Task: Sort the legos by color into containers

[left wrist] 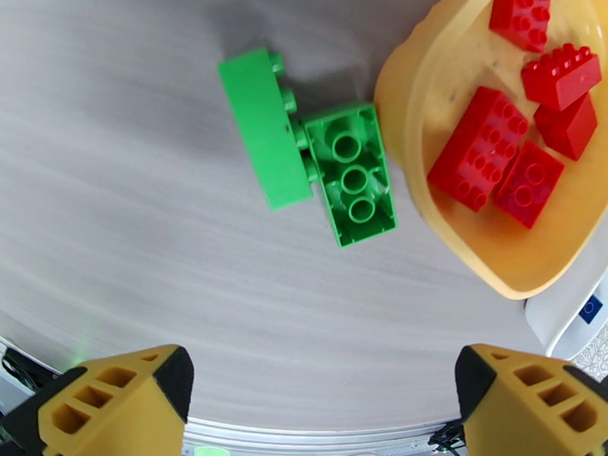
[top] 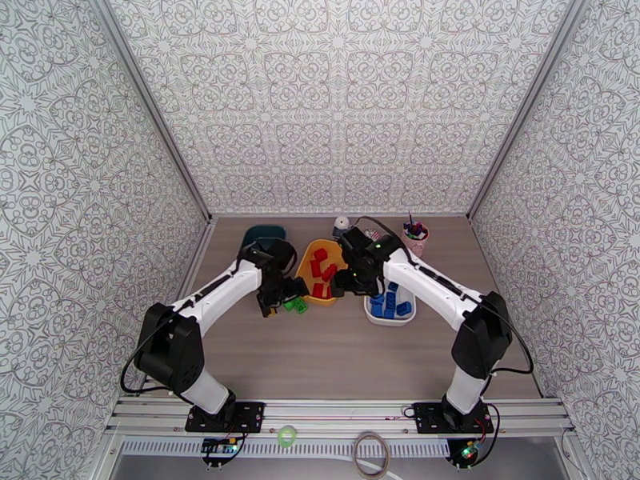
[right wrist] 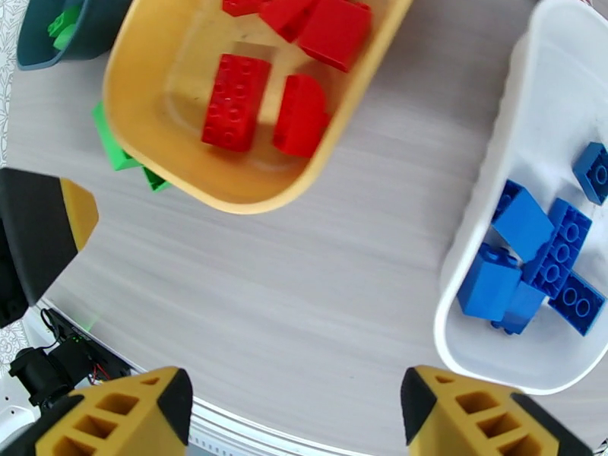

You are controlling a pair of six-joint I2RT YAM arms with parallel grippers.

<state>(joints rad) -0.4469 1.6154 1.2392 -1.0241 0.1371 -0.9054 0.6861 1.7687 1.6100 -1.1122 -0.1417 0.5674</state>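
Two green legos lie touching on the table just left of the yellow container (left wrist: 397, 93): one on its side (left wrist: 264, 127), one upside-down (left wrist: 351, 172). My left gripper (left wrist: 323, 381) hovers over them, open and empty; in the top view it (top: 280, 304) sits beside the green pair (top: 297, 306). Several red legos (right wrist: 235, 102) lie in the yellow container (right wrist: 228, 201). Several blue legos (right wrist: 532, 256) lie in the white container (right wrist: 532, 108). The dark teal container (right wrist: 99, 32) holds a green brick (right wrist: 64, 20). My right gripper (right wrist: 296, 393) is open and empty over bare table between the yellow and white containers.
A pink cup of pens (top: 414, 234) and a small white object (top: 342, 223) stand at the back of the table. The two grippers are close together around the yellow container (top: 304, 262); the left arm's finger (right wrist: 42, 229) shows in the right wrist view.
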